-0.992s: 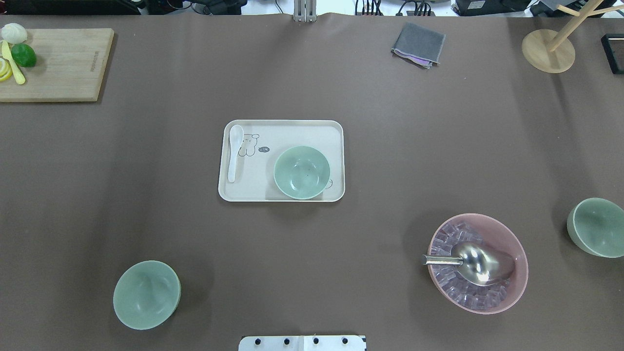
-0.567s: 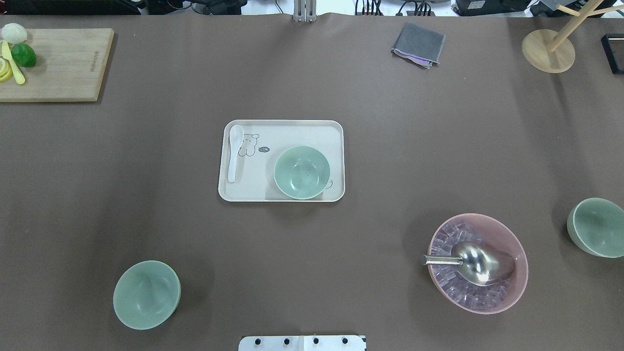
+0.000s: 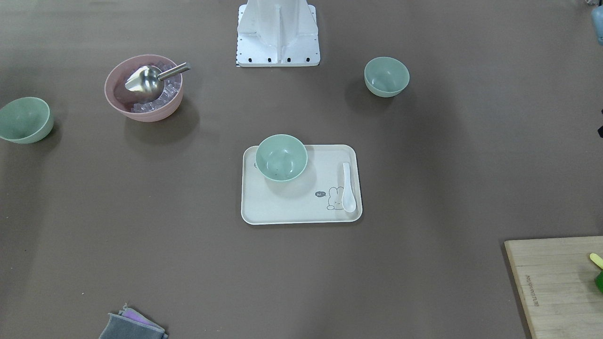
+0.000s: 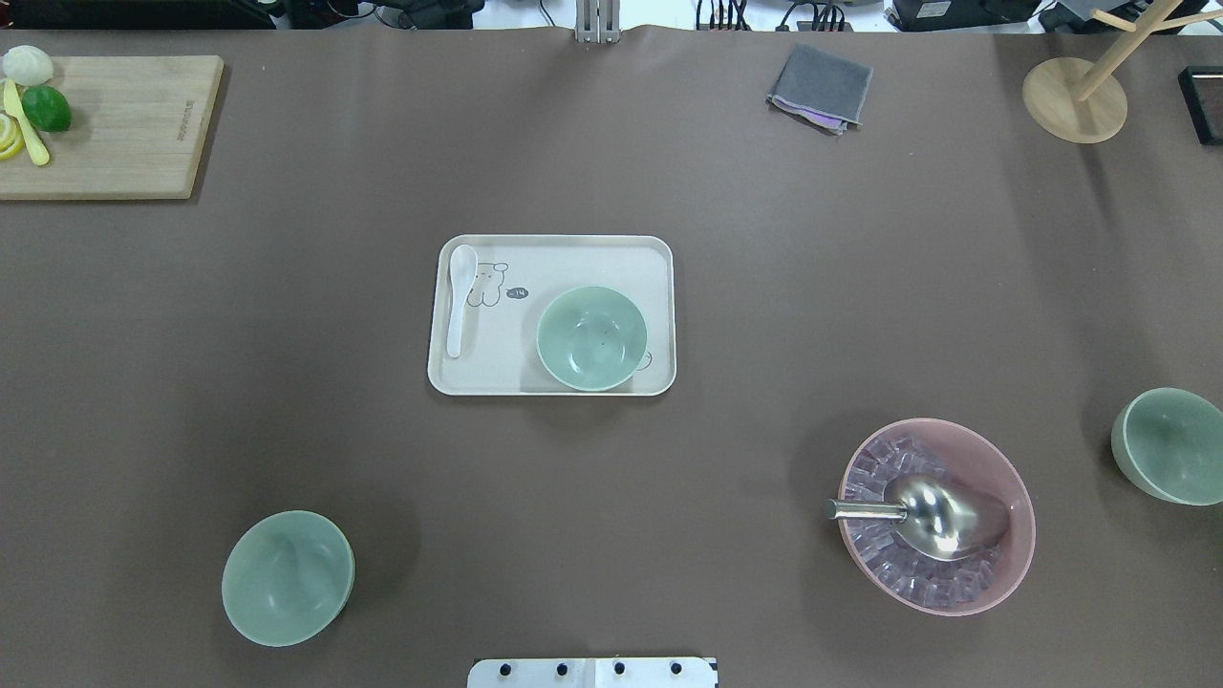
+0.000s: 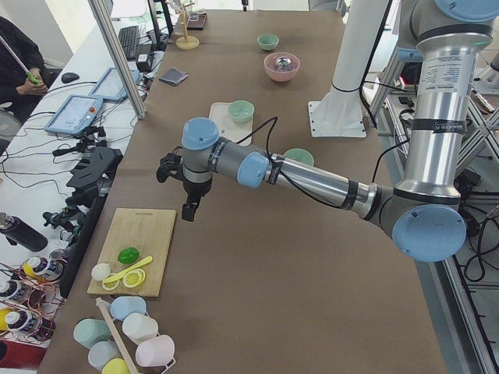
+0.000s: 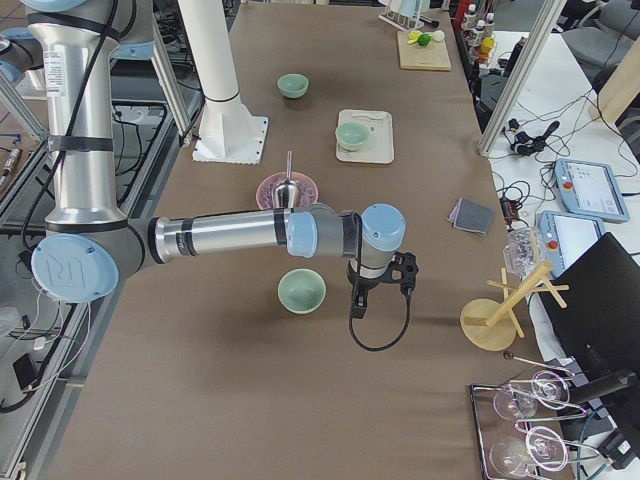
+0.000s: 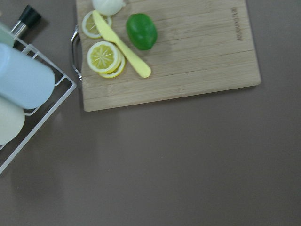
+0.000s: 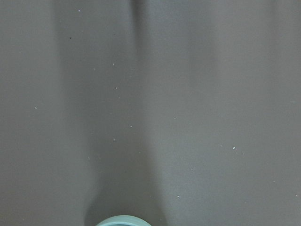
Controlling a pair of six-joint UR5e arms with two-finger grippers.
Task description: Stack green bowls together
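On the tray (image 4: 573,258), one green bowl (image 4: 591,338)

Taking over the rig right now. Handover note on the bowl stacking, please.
Left end effector: above the table near the cutting board, nothing in it; open or shut, cannot tell.
Right end effector: above the table near the right bowl, nothing in it; cannot tell either.
Middle bowl sits on the tray; left bowl is on the table near the base.
Done: nothing stacked.
Left: stack all three.
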